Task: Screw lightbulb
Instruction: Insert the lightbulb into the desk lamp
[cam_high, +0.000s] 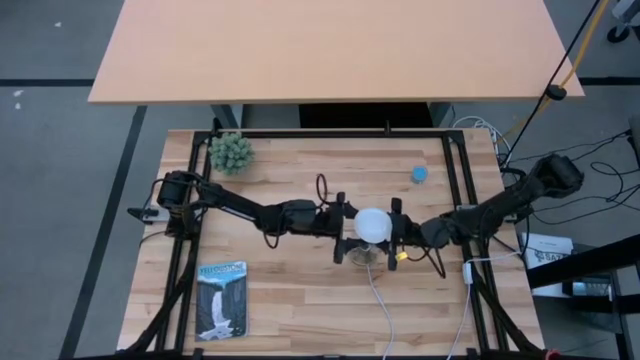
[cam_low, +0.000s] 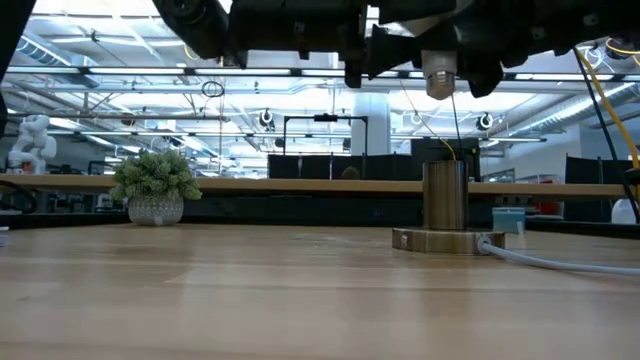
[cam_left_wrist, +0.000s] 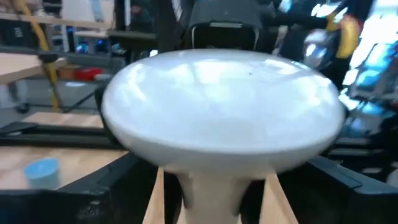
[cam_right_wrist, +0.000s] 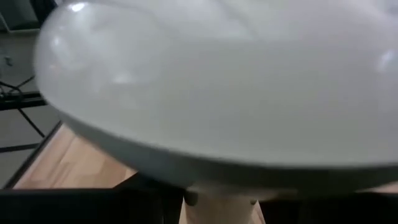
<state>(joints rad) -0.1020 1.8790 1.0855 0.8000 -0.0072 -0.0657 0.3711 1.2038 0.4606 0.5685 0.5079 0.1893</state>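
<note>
The white lightbulb (cam_high: 373, 224) hangs in the air at the table's middle, dome up. Its grey screw base (cam_low: 440, 75) points down over the brass socket (cam_low: 445, 205). The socket stands on its round foot on the table, with a white cord (cam_high: 385, 310) running to the near edge. My right gripper (cam_high: 396, 232) reaches in level from the right and is shut on the bulb. My left gripper (cam_high: 347, 228) reaches in level from the left and is open. Its fingers (cam_left_wrist: 118, 186) stand on either side of the bulb's neck (cam_left_wrist: 211, 186), with table wood showing between finger and neck. My right gripper pinches the lightbulb between its two fingers at the tapering neck (cam_right_wrist: 221, 208) under the dome. It comes in level from the table's right side. The dome fills the wrist view and hides most of the contact. The bulb is upright, lifted clear above the socket.
A small potted plant (cam_high: 231, 152) stands at the far left, and a small blue object (cam_high: 419, 174) lies at the far right. A booklet (cam_high: 221, 298) lies near the front left. A black frame (cam_high: 330, 133) borders the table's far edge and sides.
</note>
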